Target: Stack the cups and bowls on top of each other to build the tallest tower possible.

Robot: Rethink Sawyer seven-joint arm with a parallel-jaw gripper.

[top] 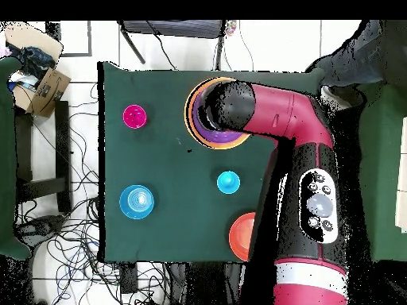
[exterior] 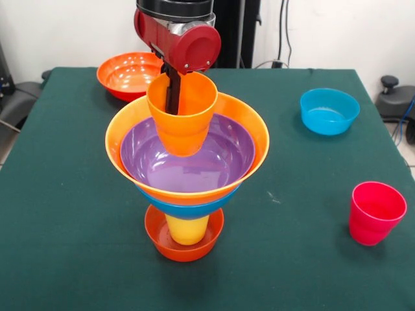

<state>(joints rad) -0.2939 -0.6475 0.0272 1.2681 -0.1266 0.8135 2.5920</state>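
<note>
Gripper [exterior: 172,97] reaches down into orange cup [exterior: 182,120] above purple bowl [exterior: 194,162].

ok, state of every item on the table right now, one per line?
orange cup: upright, held by the hand above the purple bowl
purple bowl: nested in the large orange bowl
large orange bowl: top tier of the tower
yellow cup: standing in the small red-orange bowl, carrying the bowls above
red-orange bowl: loose, upright
blue bowl: loose, upright
red cup: loose, upright
blue cup: loose
</note>
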